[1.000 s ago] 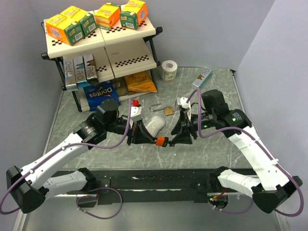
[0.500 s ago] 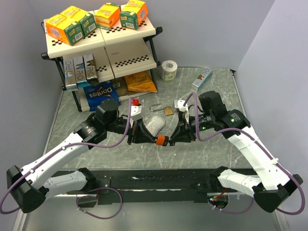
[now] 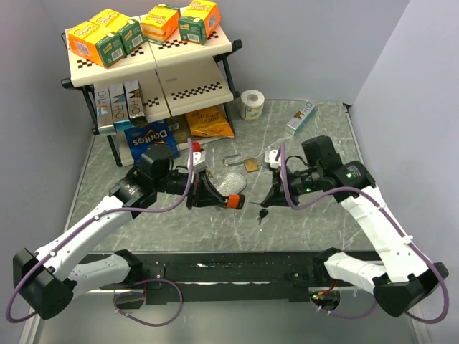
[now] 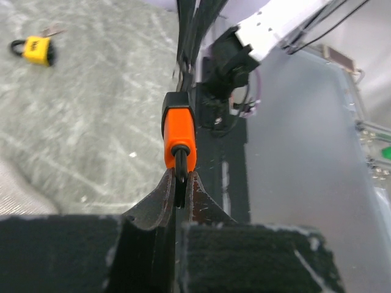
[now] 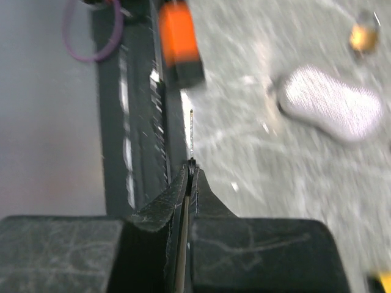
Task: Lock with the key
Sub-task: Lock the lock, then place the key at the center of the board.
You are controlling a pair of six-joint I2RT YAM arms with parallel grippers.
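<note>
**Inspector:** Location of the lock?

**Assessor:** The orange padlock (image 4: 179,131) is between the two arms and appears to be raised off the counter (image 3: 179,229). The left pincer (image 4: 179,183) is clenched on its shackle, with the body pointing out toward the right arm.

**Inspector:** And the key?

**Assessor:** The right pincer (image 5: 190,168) is clenched on a thin metal sliver seen edge-on. I judge that to be the key (image 5: 191,134). It stands near the padlock but apart from it, already drawn out.

**Inspector:** Handling properties?

**Assessor:** The padlock looks small, dense and rigid. Held by the bare shackle, it is likely to pivot when pushed, so a hold on the body would steady it better. The key looks light, stiff and slick, and liable to twist between the pads. It is best held flat across its head, with the blade left free.
</note>
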